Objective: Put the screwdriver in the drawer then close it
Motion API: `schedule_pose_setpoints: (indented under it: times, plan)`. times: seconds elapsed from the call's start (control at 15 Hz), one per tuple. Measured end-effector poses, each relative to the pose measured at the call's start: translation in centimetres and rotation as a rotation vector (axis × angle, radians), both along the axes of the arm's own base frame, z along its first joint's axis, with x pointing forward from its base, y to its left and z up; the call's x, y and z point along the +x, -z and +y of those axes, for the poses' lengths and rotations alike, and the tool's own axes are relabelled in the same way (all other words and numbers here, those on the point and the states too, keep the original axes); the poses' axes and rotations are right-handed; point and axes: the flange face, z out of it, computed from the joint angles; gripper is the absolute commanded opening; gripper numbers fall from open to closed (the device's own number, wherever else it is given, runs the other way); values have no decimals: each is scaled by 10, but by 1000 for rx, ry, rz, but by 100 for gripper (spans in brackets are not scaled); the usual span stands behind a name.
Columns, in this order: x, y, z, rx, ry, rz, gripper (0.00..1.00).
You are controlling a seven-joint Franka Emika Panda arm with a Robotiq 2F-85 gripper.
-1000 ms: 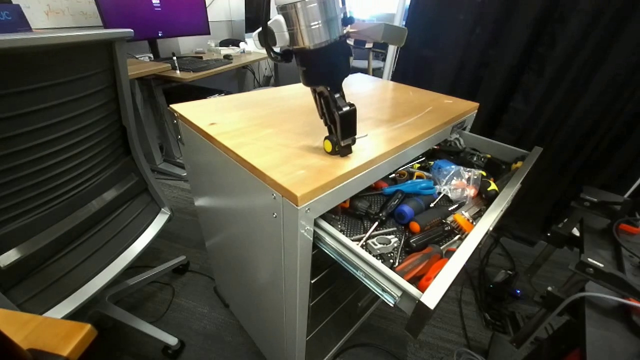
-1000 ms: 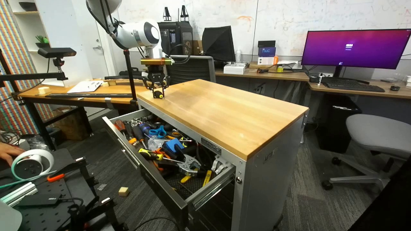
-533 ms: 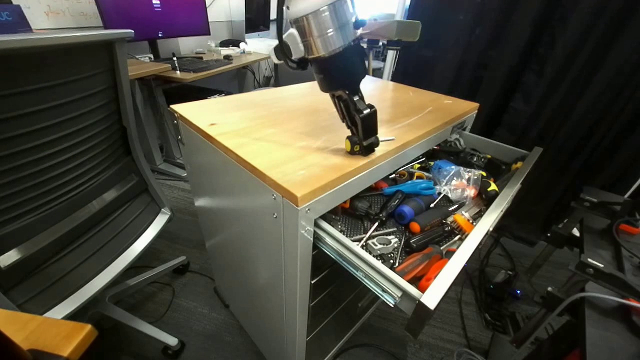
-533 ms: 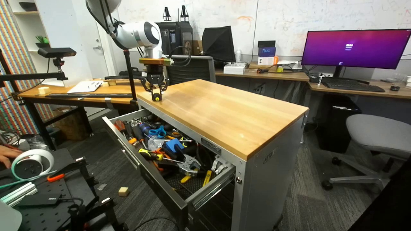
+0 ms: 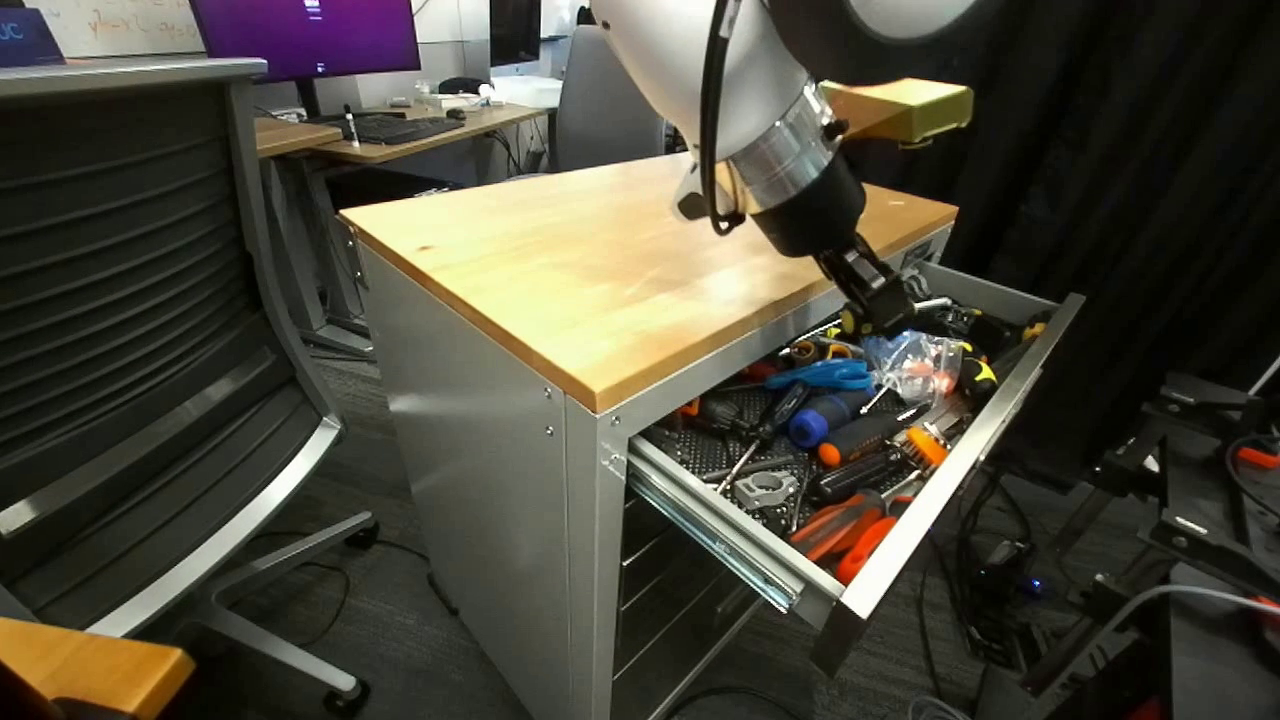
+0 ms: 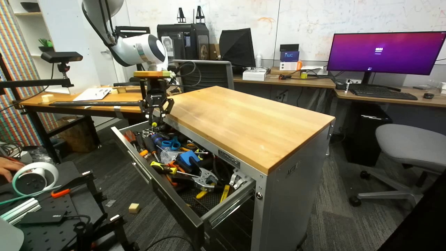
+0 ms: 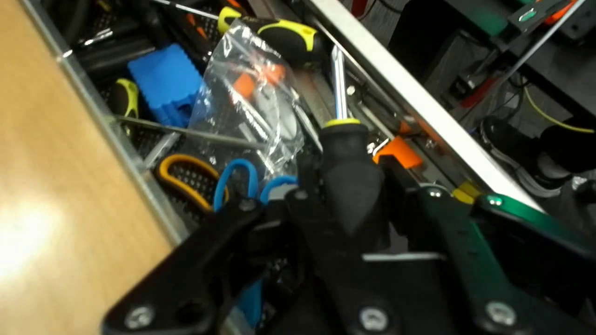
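The screwdriver has a black handle with a yellow end (image 5: 850,322), which also shows in an exterior view (image 6: 154,124). In the wrist view its dark handle (image 7: 347,172) lies between the fingers, with the metal shaft pointing away. My gripper (image 5: 880,308) is opening around the handle, also seen in an exterior view (image 6: 155,119) and the wrist view (image 7: 351,186). It still has the screwdriver over the open drawer (image 5: 960,475), apparently above the tools. The drawer is pulled far out in both exterior views (image 6: 153,179); its white front rim (image 7: 419,102) crosses the wrist view.
The drawer is full of tools: blue scissors (image 5: 825,374), a clear plastic bag (image 5: 915,360), a blue block (image 6: 188,157) and orange-handled pliers (image 5: 840,525). The wooden cabinet top (image 6: 237,118) borders the drawer. A dark cart (image 5: 1190,540) stands in front of it.
My gripper closed on the screwdriver on the wooden top. It has since moved off the top's front edge with the screwdriver, tilting, to over the drawer. The drawer has not moved.
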Motion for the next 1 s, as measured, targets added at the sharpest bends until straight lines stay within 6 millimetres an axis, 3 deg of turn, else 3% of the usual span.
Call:
schedule_pose_setpoints:
  times: [0.2,0.27,0.53,0.6,0.73,1.0]
  plan:
    - [-27,11,-12,-58,1,65,96]
    - [-36,12,-17,-74,0,85,100]
    - [-77,14,-41,-121,13,168,100]
    - [-90,16,-47,-126,23,195,75]
    - [-118,23,-58,-140,41,253,72]
    - [-153,39,-69,-242,94,261,39]
